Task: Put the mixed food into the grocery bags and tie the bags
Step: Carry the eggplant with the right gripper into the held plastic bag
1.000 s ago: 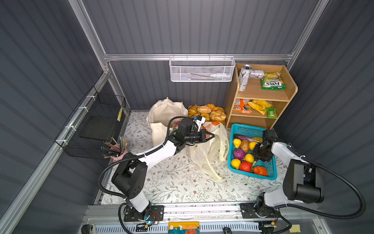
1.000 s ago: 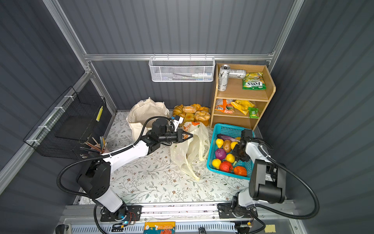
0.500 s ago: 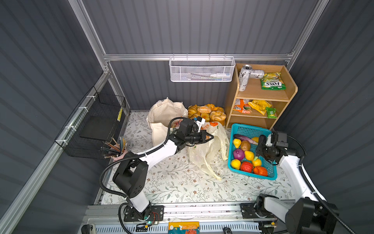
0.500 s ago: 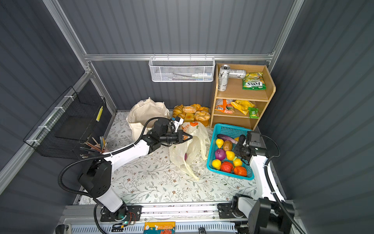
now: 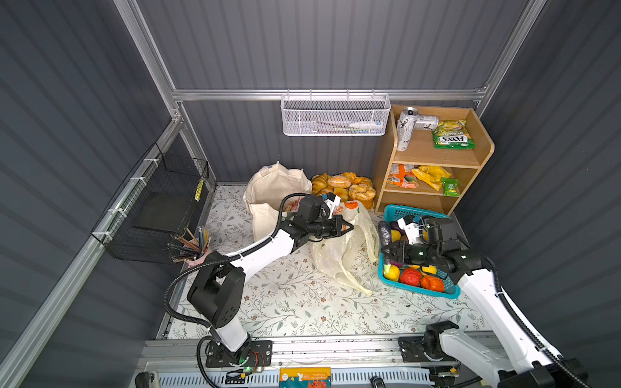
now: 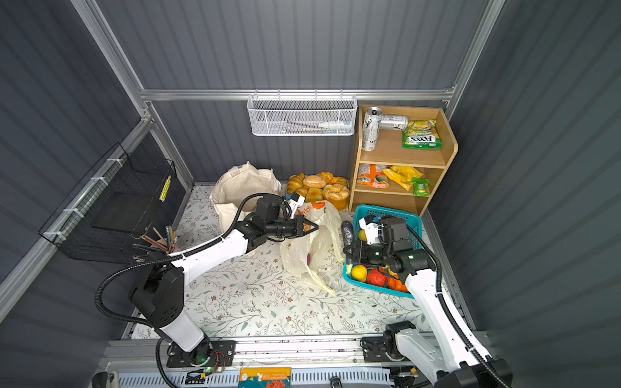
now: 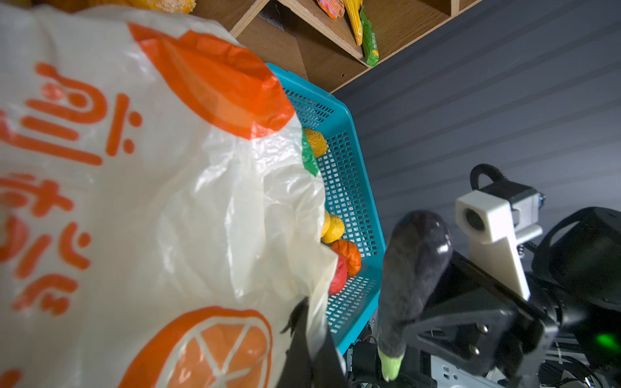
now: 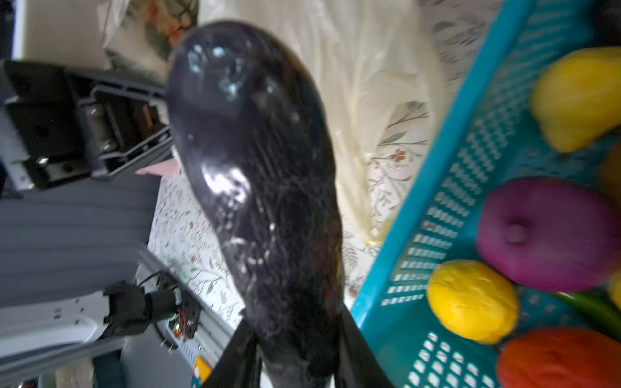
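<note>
left gripper [image 5: 347,227] pinched shut on bag [image 5: 339,258] rim; right gripper [image 5: 386,251] part-closed, clamping eggplant [image 5: 383,232] over basket [image 5: 416,291] edge.

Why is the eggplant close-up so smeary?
Right wrist view: the eggplant sits very near the lens, soft, with white glare spots; the basket beside it blurs too. Left wrist view: the plastic bag is slightly soft. Both top views: sharp, evenly lit.

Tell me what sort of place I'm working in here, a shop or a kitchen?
Probably a staged grocery corner inside a grey panelled test booth, not a real shop: a small wooden shelf with snack packets and cans, a turquoise basket of toy produce, and a heap of bread rolls.
</note>
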Robot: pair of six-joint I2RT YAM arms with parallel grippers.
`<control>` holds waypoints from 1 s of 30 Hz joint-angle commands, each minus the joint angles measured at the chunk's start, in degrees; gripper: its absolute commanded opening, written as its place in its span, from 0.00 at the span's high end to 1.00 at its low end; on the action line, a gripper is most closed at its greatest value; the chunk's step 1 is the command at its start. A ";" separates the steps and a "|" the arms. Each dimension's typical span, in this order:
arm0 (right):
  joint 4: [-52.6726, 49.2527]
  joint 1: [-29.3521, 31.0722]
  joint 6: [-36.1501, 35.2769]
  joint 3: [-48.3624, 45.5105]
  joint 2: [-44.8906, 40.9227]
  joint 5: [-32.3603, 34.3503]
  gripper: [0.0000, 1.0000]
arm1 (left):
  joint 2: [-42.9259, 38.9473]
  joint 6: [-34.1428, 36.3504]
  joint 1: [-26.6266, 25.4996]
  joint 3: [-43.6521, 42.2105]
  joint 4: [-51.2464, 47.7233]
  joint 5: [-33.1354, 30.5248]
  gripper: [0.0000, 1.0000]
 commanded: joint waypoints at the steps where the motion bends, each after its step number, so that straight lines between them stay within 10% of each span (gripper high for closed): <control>1: 2.50 4.28 0.04 -1.50 1.38 -5.28 0.76 | 0.73 2.03 0.49 2.13 -2.44 -0.57 1.00; 26: 23.97 10.32 15.55 16.01 41.92 5.65 0.73 | 3.35 1.10 -0.46 3.90 -2.42 2.10 1.00; 30: 27.08 12.85 17.56 21.86 49.79 3.40 0.40 | 4.23 -0.94 -0.48 3.55 0.15 2.59 1.00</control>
